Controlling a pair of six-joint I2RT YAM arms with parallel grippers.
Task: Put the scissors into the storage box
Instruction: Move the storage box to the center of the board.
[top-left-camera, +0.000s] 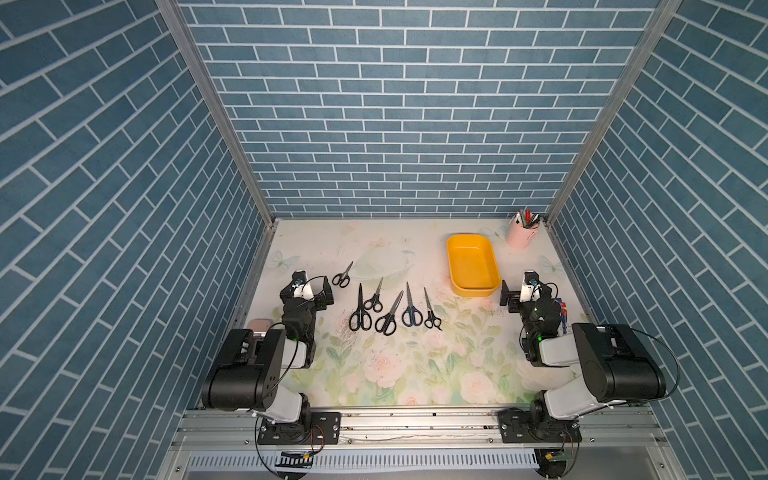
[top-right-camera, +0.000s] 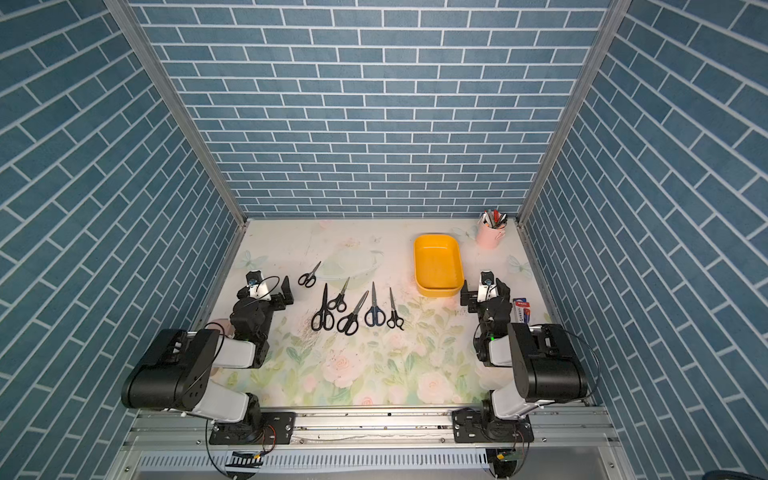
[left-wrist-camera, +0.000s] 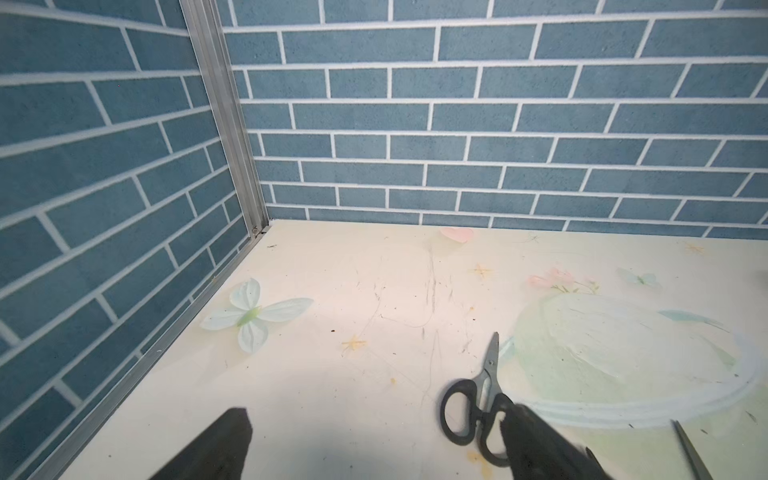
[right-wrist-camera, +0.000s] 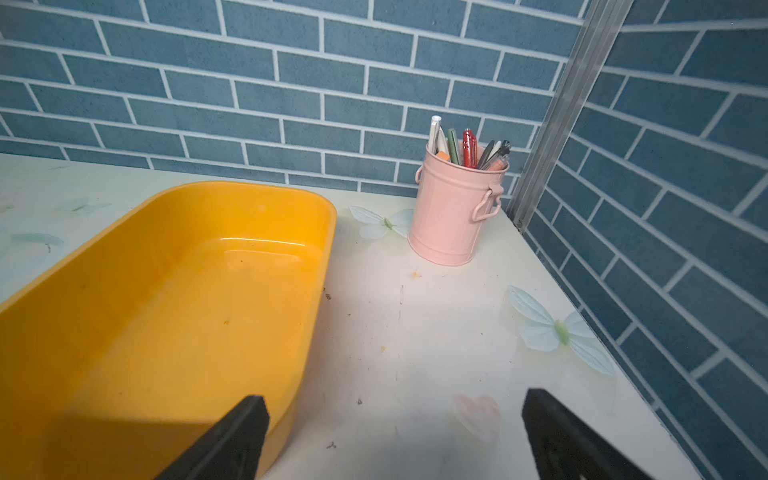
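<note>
Floral tabletop (top-left-camera: 415, 365); left gripper (left-wrist-camera: 376, 415) and right gripper (right-wrist-camera: 395, 399) both at full width, empty

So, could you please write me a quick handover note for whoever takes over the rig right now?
The left gripper is open and empty, beside the small scissors.
The right gripper is open and empty, by the near end of the storage box.
The other five scissors lie in a row on the table; the box is empty.
Done: nothing. Left: all six pairs go into the box.
</note>
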